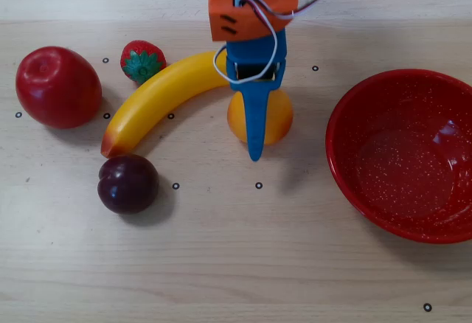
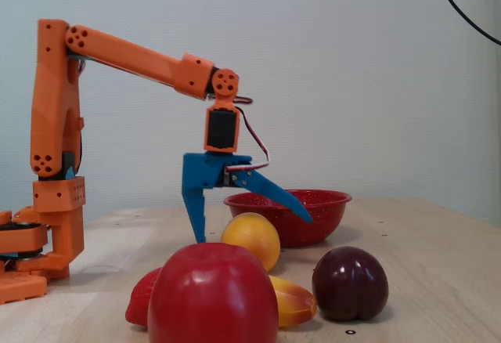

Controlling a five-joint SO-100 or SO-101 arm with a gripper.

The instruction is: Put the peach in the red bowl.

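Note:
The peach lies on the table between the banana's tip and the red bowl; the fixed view shows the peach just in front of the bowl. My blue gripper is open and hangs over the peach. One finger stands upright on the arm's side of the fruit, and the other slants out past its far side toward the bowl. In the fixed view the gripper straddles the peach with its fingertips below the fruit's top. Whether a finger touches the fruit is unclear. The bowl holds nothing.
A yellow banana, a strawberry, a red apple and a dark plum lie left of the peach. The arm's orange base stands at the left in the fixed view.

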